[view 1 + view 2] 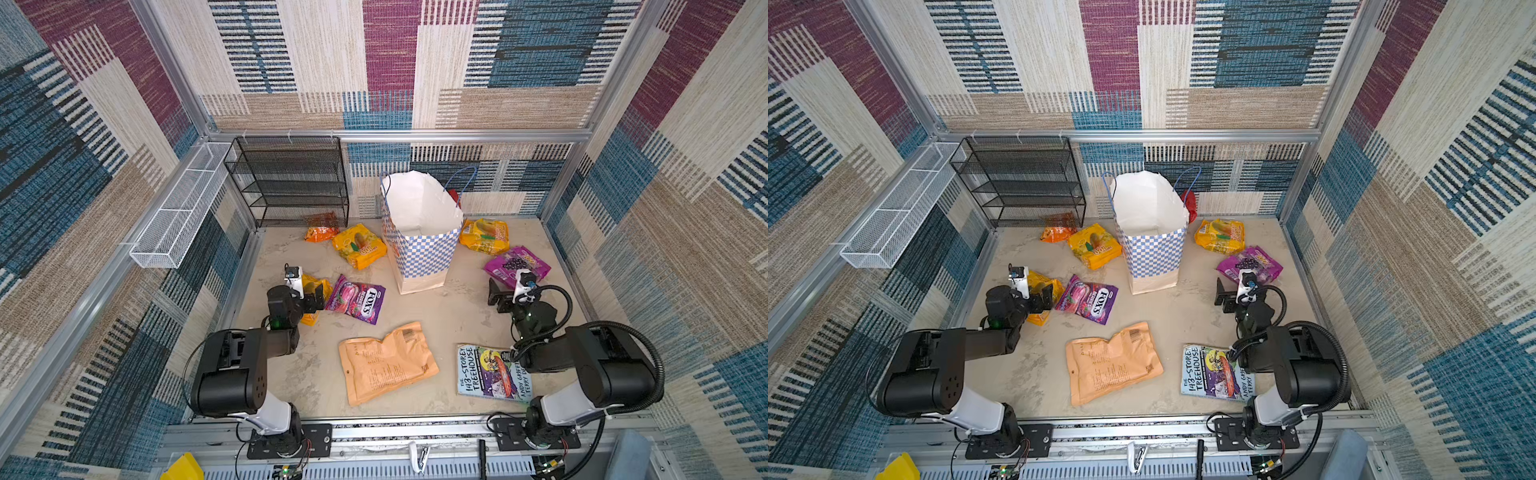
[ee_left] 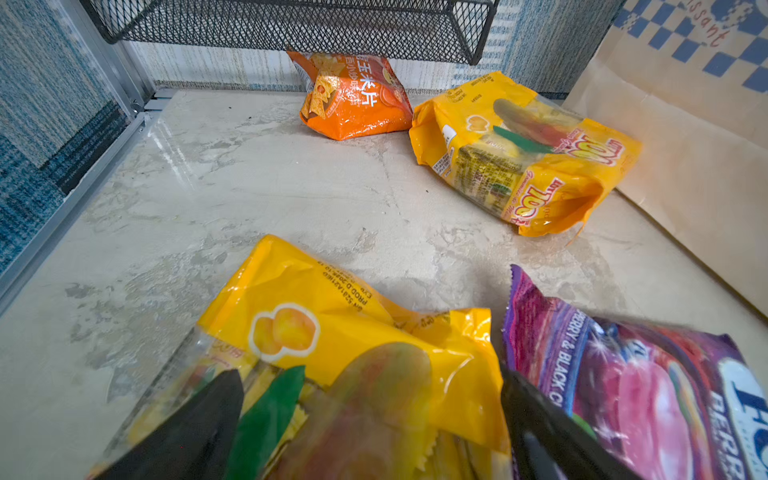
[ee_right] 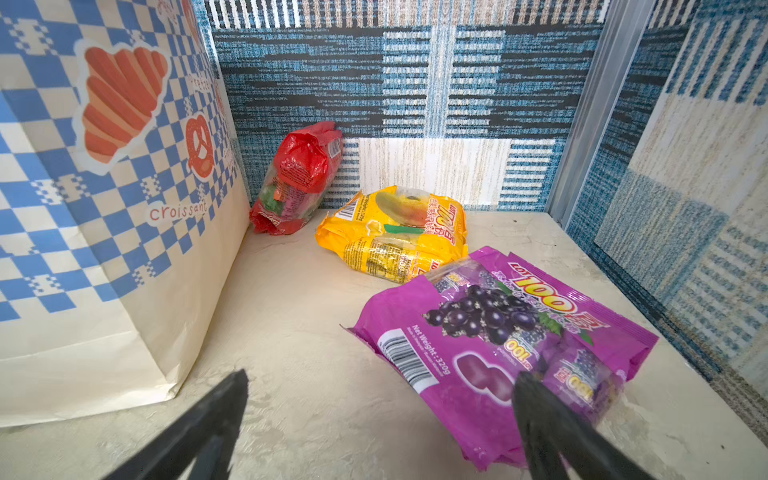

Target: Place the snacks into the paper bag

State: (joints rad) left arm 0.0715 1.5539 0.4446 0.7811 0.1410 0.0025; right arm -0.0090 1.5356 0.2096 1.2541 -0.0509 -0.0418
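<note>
left tool, right tool — both spread wide

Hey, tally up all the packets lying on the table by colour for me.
Yellow glossy mango packets: 3
Orange glossy chips packet: 1
Purple-pink Fox's packet: 1
Purple grape packet: 1
Red plastic packet: 1
Pale orange flat pouch: 1
Total: 8

Both top views look steeply down from high above the arm bases, sharing the whole table. Each wrist view looks forward, low and close, between its fingers; both share the paper bag beyond them.
</note>
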